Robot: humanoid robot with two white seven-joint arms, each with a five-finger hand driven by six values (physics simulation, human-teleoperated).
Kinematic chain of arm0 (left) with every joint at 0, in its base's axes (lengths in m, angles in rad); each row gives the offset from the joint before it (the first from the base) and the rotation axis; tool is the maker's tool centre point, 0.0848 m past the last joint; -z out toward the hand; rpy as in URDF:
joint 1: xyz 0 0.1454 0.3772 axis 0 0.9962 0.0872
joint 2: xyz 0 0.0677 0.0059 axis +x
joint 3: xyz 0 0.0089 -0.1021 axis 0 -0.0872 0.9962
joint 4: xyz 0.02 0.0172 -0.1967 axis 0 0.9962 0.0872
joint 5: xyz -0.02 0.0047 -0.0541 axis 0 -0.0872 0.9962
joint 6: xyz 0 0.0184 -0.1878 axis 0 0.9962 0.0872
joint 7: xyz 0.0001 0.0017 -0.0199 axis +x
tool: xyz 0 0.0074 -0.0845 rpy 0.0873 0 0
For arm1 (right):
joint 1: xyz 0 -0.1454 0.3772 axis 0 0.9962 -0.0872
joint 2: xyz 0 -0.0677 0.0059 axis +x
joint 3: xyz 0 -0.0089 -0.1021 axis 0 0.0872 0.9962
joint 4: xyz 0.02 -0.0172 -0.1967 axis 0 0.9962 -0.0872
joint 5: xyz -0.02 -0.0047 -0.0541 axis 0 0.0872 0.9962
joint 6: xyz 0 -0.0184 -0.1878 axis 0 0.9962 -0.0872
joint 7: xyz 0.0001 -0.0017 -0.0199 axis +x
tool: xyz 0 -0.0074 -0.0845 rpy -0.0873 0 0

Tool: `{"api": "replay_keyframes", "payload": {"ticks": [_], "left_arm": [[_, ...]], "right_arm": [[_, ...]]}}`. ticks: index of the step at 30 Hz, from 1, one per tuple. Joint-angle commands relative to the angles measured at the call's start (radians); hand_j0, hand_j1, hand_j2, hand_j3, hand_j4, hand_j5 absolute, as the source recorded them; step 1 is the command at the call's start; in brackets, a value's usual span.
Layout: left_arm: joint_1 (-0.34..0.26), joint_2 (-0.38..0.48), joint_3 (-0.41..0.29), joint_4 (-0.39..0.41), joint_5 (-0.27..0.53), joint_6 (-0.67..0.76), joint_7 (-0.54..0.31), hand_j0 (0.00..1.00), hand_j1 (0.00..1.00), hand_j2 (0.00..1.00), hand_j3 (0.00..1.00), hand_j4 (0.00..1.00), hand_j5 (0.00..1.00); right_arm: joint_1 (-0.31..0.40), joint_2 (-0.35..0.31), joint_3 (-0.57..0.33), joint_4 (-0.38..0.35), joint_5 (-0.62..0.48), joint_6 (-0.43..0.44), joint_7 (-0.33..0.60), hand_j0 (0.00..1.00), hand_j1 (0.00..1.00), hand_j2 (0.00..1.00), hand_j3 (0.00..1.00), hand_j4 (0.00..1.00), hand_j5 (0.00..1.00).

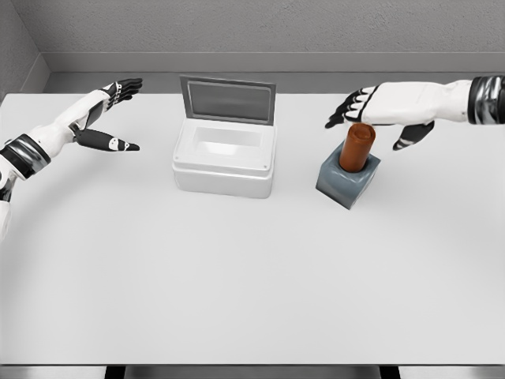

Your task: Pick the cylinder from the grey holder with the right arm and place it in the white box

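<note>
Cylinder (357, 147) upright in holder (348, 180), seemingly untouched.

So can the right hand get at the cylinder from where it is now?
Probably yes: the right hand hovers open just above and behind the cylinder, which stands upright in the grey holder with nothing crowding it.

Surface (237, 284): white, flat, fills most of the head view. Two items rest directly on it. White box (225, 162), lid raised at its 12 o'clock edge, sits just left of centre. Grey holder (347, 180) sits at 3 o'clock of the box, near it, apart, turned slightly askew.
</note>
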Motion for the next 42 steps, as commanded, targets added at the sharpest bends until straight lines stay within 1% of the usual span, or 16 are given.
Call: {"api": "replay_keyframes", "payload": {"ticks": [1, 4, 5, 13, 15, 23, 24, 25, 26, 28, 32, 34, 35, 38, 40, 42], "left_arm": [[0.000, 0.001, 0.001, -0.001, 0.008, 0.002, 0.000, 1.00, 1.00, 1.00, 1.00, 1.00, 1.00], [0.000, 0.002, 0.001, -0.001, 0.008, 0.002, 0.000, 1.00, 1.00, 1.00, 1.00, 1.00, 1.00], [0.000, 0.004, 0.001, -0.001, 0.008, 0.002, 0.000, 1.00, 1.00, 1.00, 1.00, 1.00, 1.00], [0.000, 0.001, 0.000, -0.003, 0.008, 0.002, 0.000, 1.00, 1.00, 1.00, 1.00, 1.00, 1.00], [0.000, -0.001, -0.006, -0.003, 0.008, 0.002, 0.000, 1.00, 1.00, 1.00, 1.00, 1.00, 1.00], [0.002, -0.004, -0.002, -0.004, 0.008, 0.000, 0.000, 1.00, 1.00, 1.00, 1.00, 1.00, 1.00], [0.000, -0.004, -0.002, -0.004, 0.008, 0.002, 0.000, 1.00, 1.00, 1.00, 1.00, 1.00, 1.00], [0.000, -0.004, -0.002, -0.006, 0.008, 0.002, 0.000, 1.00, 1.00, 1.00, 1.00, 1.00, 1.00], [0.000, -0.004, -0.002, -0.006, 0.008, 0.000, 0.000, 1.00, 1.00, 1.00, 1.00, 1.00, 1.00], [0.003, -0.003, 0.001, -0.006, 0.008, 0.000, 0.000, 1.00, 1.00, 1.00, 1.00, 1.00, 1.00], [0.003, -0.001, 0.001, -0.006, 0.008, 0.000, 0.000, 1.00, 1.00, 1.00, 1.00, 1.00, 1.00], [0.005, -0.001, 0.003, -0.004, 0.008, 0.000, 0.000, 1.00, 1.00, 1.00, 1.00, 1.00, 1.00], [0.005, -0.001, 0.003, -0.004, 0.008, 0.000, 0.000, 1.00, 1.00, 1.00, 1.00, 1.00, 1.00], [0.005, 0.001, 0.003, -0.004, 0.008, 0.000, 0.000, 1.00, 1.00, 1.00, 1.00, 1.00, 1.00], [0.005, 0.002, 0.003, -0.004, 0.008, 0.000, 0.000, 1.00, 1.00, 1.00, 1.00, 1.00, 1.00], [0.005, 0.002, 0.003, -0.004, 0.008, 0.000, 0.000, 1.00, 1.00, 1.00, 1.00, 1.00, 1.00]], "right_arm": [[0.000, 0.017, 0.001, 0.006, -0.022, 0.002, -0.001, 1.00, 1.00, 1.00, 1.00, 1.00, 1.00], [0.002, 0.020, 0.004, 0.006, -0.020, 0.002, -0.001, 1.00, 1.00, 1.00, 1.00, 1.00, 1.00], [0.002, 0.032, 0.005, 0.009, -0.020, 0.002, 0.001, 1.00, 1.00, 1.00, 1.00, 1.00, 1.00], [0.006, 0.037, 0.007, 0.016, -0.019, 0.002, 0.009, 0.99, 0.99, 0.99, 0.99, 0.99, 0.99], [0.006, 0.060, 0.010, 0.044, -0.016, 0.002, 0.010, 0.99, 0.99, 0.99, 0.99, 0.99, 0.99], [0.008, 0.061, 0.033, 0.081, -0.007, 0.002, 0.012, 0.96, 0.96, 0.96, 0.96, 0.96, 0.96], [0.006, 0.061, 0.033, 0.082, -0.007, 0.002, 0.013, 0.91, 0.91, 0.91, 0.91, 0.91, 0.91], [0.006, 0.061, 0.030, 0.081, -0.007, 0.002, 0.016, 0.90, 0.90, 0.90, 0.90, 0.90, 0.90], [0.006, 0.061, 0.028, 0.079, -0.007, 0.002, 0.021, 0.86, 0.86, 0.86, 0.86, 0.86, 0.86], [0.005, 0.061, 0.030, 0.079, -0.007, 0.002, 0.022, 0.81, 0.81, 0.81, 0.81, 0.81, 0.81], [0.006, 0.063, 0.031, 0.078, -0.007, 0.002, 0.033, 0.80, 0.80, 0.80, 0.80, 0.80, 0.80], [0.006, 0.074, 0.033, 0.078, -0.007, 0.002, 0.042, 0.77, 0.77, 0.77, 0.77, 0.77, 0.77], [0.006, 0.074, 0.033, 0.076, -0.005, 0.002, 0.045, 0.72, 0.72, 0.72, 0.72, 0.72, 0.72], [0.008, 0.074, 0.033, 0.078, -0.007, 0.002, 0.058, 0.64, 0.64, 0.64, 0.64, 0.64, 0.64], [0.008, 0.072, 0.033, 0.081, -0.007, 0.002, 0.076, 0.53, 0.53, 0.53, 0.53, 0.53, 0.53], [0.008, 0.072, 0.033, 0.081, -0.007, 0.002, 0.078, 0.50, 0.50, 0.50, 0.50, 0.50, 0.50]]}}
